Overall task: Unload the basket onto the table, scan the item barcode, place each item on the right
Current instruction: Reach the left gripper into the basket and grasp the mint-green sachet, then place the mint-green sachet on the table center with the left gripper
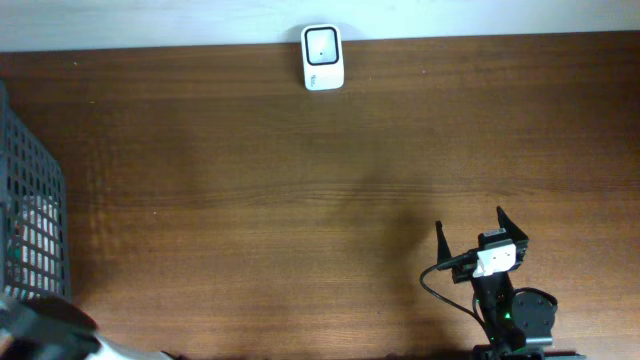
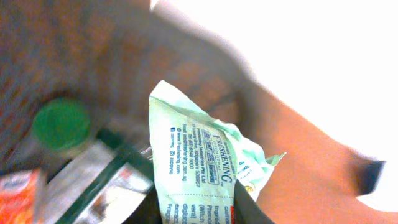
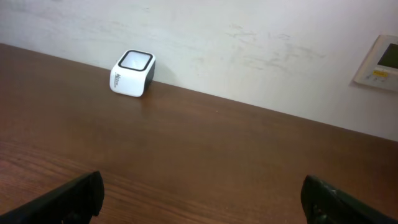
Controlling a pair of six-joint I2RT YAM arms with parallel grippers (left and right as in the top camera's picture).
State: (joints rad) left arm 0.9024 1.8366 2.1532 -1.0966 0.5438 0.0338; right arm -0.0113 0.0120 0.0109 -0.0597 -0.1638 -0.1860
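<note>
- Gripping: the left gripper (image 2: 196,202) clamps a pale green packet (image 2: 199,155) between its dark fingers (image 2: 247,205).
- The packet's lower end sits in the jaws. The crumpled upper end sticks out, with small blue print facing the left wrist camera.
- The left wrist view is motion-blurred, but the print is sharp enough to read, and no barcode shows.
- Below the packet are a bottle (image 2: 61,122) with a green cap, a dark green and silver pouch (image 2: 102,183) and an orange packet (image 2: 18,193). All are blurred and lie close together.
- Overhead shows a dark grey mesh basket (image 1: 30,215) at the left edge of the wooden table (image 1: 250,200). The left arm (image 1: 45,330) is a blur at the bottom-left corner, just beside the basket. The packet itself is hidden in this view.
- The scanner (image 1: 322,57) is a white block with a dark-framed pale window on top. It sits at the table's far edge by the wall, about mid-width, well apart from the basket.
- The right gripper (image 1: 469,220) has its jaws spread wide and holds nothing. It hangs over bare wood near the table's near-right corner, well apart from the scanner.
- The right wrist view shows the scanner at upper left, one finger in each bottom corner, and a pale wall behind. A wall panel (image 3: 379,62) sits at the right edge.
</note>
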